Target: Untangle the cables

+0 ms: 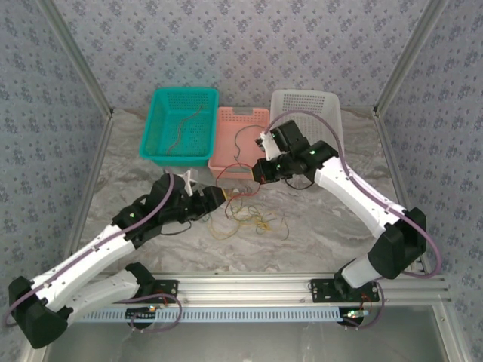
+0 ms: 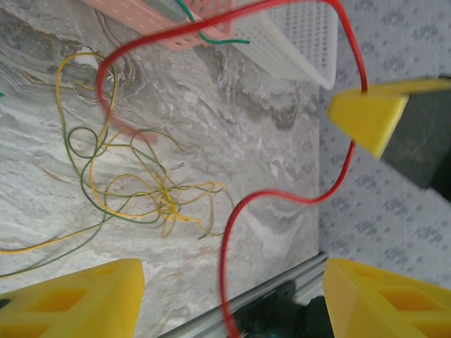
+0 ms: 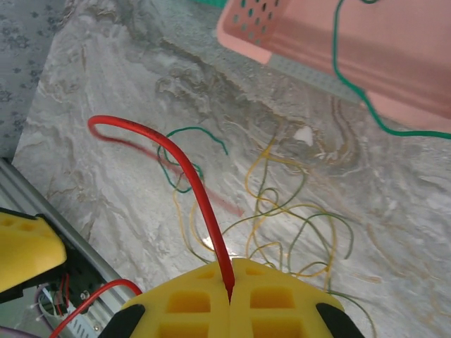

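1. Top external view shows three baskets in a row at the far side of the marble table: a teal basket on the left, a pink basket in the middle and a white basket on the right.
2. Most of the cables are a loose tangle of yellow and green wires. It lies flat on the table in front of the pink basket, between the two grippers and a little nearer to the arm bases.
3. A dark wire lies inside the teal basket, and a green wire runs over the inside of the pink basket.
4. The right gripper has its two yellow fingers pressed fully together. They pinch the red wire, which comes out between the pads and rises in an arc above the table.
5. The left gripper has its fingers spread wide and grips nothing. The red wire passes through the gap between them. Whether it touches a finger I cannot tell.
6. From the left wrist, the red wire climbs in an S-curve to a yellow finger of the right gripper. Then it makes a big loop toward the pink basket, above the tangle.
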Robot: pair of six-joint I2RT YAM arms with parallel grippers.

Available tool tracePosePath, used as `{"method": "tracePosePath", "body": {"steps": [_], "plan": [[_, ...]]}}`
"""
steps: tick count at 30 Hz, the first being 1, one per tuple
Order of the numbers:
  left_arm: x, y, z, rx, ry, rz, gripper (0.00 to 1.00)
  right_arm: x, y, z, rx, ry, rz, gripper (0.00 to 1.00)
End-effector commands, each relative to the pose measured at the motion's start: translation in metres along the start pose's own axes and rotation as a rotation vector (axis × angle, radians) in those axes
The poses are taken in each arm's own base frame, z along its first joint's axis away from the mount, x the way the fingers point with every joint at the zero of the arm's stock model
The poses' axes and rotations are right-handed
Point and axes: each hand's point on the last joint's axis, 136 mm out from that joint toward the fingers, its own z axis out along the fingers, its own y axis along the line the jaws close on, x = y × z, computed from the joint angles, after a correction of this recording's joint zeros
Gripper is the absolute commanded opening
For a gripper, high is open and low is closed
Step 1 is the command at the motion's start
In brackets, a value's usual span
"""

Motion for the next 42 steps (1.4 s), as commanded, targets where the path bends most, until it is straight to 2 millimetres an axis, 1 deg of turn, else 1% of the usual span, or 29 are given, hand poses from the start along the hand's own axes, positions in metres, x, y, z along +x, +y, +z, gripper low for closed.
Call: {"method": "tracePosePath", "body": {"steps": [1,3,4,6,11,14,18,19,21,24,25,30,31,33,36,38,40,42], "plan": [[-0.031,-0.046,-0.012,0.157,-0.159,-0.159,0.68,0.005,0.009,0.007,0.024,-0.008,-0.009,0.00],[-0.035,-0.053,-0.017,0.160,-0.184,-0.179,0.68,0.008,0.014,0.011,0.049,-0.014,-0.045,0.00],[-0.037,-0.055,-0.018,0.159,-0.195,-0.189,0.70,0.009,0.018,0.012,0.059,-0.020,-0.062,0.00],[-0.038,-0.057,-0.016,0.151,-0.197,-0.214,0.72,0.011,0.028,0.014,0.074,-0.036,-0.107,0.00],[-0.032,-0.044,0.007,0.099,-0.158,-0.331,0.73,0.014,0.048,0.019,0.096,-0.064,-0.165,0.00],[-0.039,-0.035,0.008,0.067,-0.199,-0.362,0.70,0.021,0.061,0.022,0.096,-0.063,-0.203,0.00],[-0.050,-0.021,-0.003,0.026,-0.275,-0.386,0.60,0.029,0.073,0.023,0.070,-0.079,-0.223,0.00],[-0.053,-0.019,-0.006,0.024,-0.290,-0.388,0.54,0.031,0.076,0.023,0.064,-0.079,-0.226,0.00],[-0.055,-0.014,-0.007,0.019,-0.295,-0.385,0.39,0.036,0.079,0.024,0.058,-0.071,-0.231,0.00],[-0.053,-0.012,-0.003,0.012,-0.261,-0.382,0.23,0.041,0.081,0.026,0.060,-0.065,-0.238,0.00],[-0.052,-0.012,-0.003,0.010,-0.254,-0.379,0.20,0.037,0.084,0.025,0.050,-0.081,-0.238,0.00],[-0.052,-0.008,-0.004,-0.014,-0.248,-0.359,0.17,0.036,0.093,0.025,0.027,-0.094,-0.245,0.00],[-0.053,-0.007,-0.005,-0.019,-0.250,-0.353,0.14,0.036,0.094,0.024,0.026,-0.096,-0.247,0.00],[-0.055,-0.006,-0.007,-0.025,-0.250,-0.343,0.00,0.036,0.095,0.024,0.024,-0.095,-0.250,0.00],[-0.060,-0.006,-0.008,-0.041,-0.244,-0.303,0.00,0.037,0.099,0.023,0.011,-0.091,-0.253,0.00],[-0.068,-0.012,-0.011,-0.052,-0.233,-0.234,0.00,0.038,0.099,0.021,0.008,-0.094,-0.257,0.01],[-0.076,-0.016,-0.015,-0.084,-0.208,-0.151,0.00,0.036,0.098,0.013,0.008,-0.117,-0.258,0.16],[-0.087,-0.023,-0.020,-0.114,-0.186,-0.060,0.00,0.032,0.097,0.001,0.009,-0.163,-0.255,0.29]]}}
